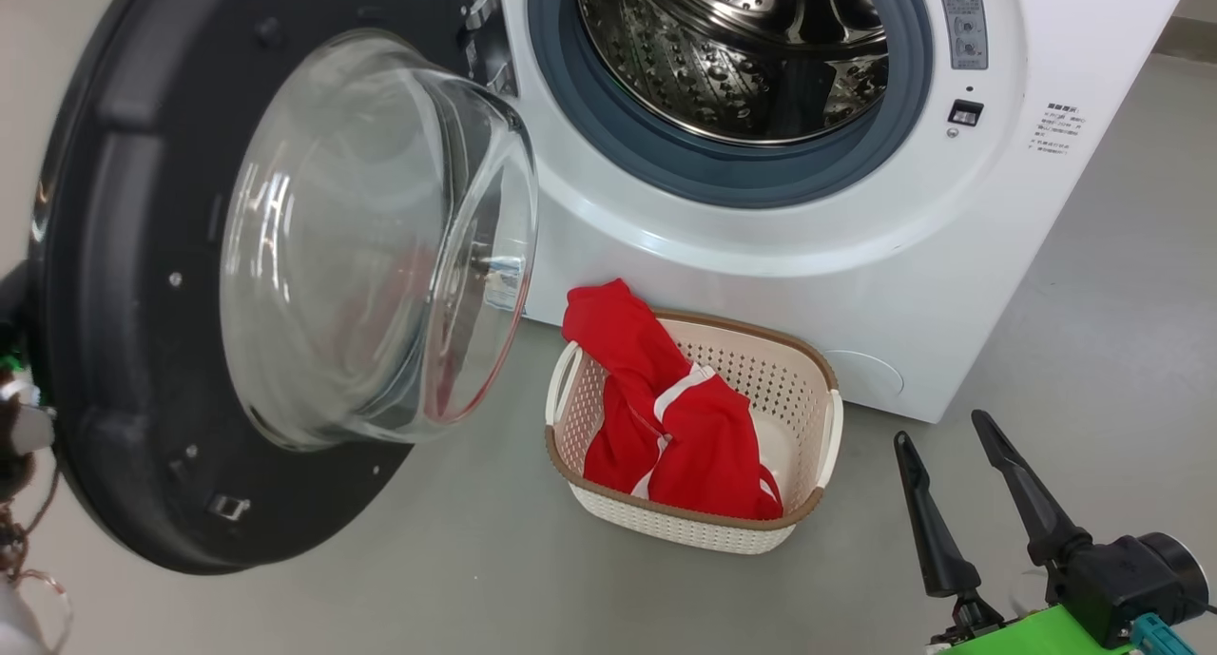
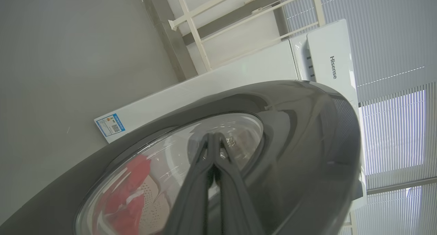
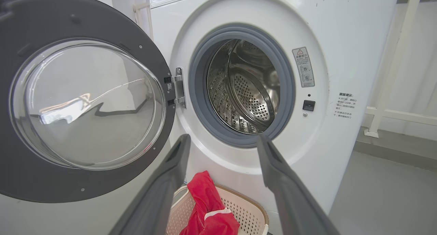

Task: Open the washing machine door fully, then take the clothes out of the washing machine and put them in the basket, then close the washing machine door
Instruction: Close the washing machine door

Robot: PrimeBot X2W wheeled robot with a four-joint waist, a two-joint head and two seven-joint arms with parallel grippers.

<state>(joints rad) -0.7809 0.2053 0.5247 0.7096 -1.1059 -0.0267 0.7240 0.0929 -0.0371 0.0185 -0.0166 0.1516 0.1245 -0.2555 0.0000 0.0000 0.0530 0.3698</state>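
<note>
The washing machine door is seen wide open, hinged at the left of the washing machine, with its clear glass bowl bulging toward the head camera. The perforated steel drum is shown through the round opening, framed by a grey rubber ring.

The clothes, red with white stripes, are heaped in the basket, and one end is draped over its back left rim. The basket is set on the grey floor just in front of the machine, below the opening and beside the door's lower edge.

The left gripper is clenched, its fingers pressed together with nothing between them. It is pointed at the door's outer face, over the window. Whether it touches the door cannot be told.

The right gripper is released, its fingers spread wide and nothing held. It is kept low at the right, apart from the basket.
</note>
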